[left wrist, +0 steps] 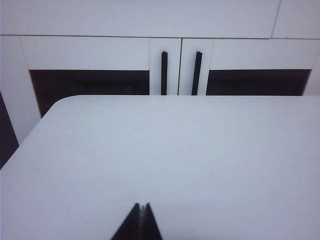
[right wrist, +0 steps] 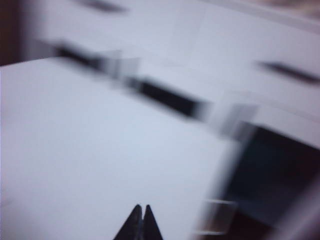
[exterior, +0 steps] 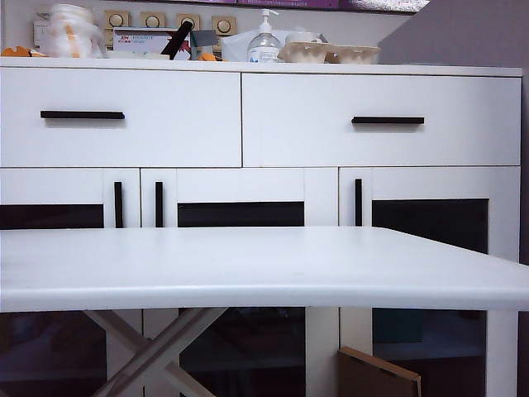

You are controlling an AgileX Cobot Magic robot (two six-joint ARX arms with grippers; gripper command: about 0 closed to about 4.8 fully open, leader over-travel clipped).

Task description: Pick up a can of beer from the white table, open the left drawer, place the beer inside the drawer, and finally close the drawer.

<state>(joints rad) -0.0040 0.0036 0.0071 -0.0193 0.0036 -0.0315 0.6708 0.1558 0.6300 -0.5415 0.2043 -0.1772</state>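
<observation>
Nowhere on the white table (exterior: 248,265) does the can of beer show in any of the three views, so its place cannot be told. As a judgement, a small aluminium drinks can will be light if empty, heavier if full, with a thin smooth wall that dents and slips; it is best taken across the middle of the body, jaws square to it, with modest squeeze. Behind the table stands the white cabinet, its left drawer (exterior: 165,132) shut, the black bar handle (exterior: 82,115) untouched. The left gripper (left wrist: 143,206) hangs over the near tabletop, fingers pressed together, holding nothing. The right gripper (right wrist: 142,206), in a blurred picture, is likewise closed and empty above the table's corner.
</observation>
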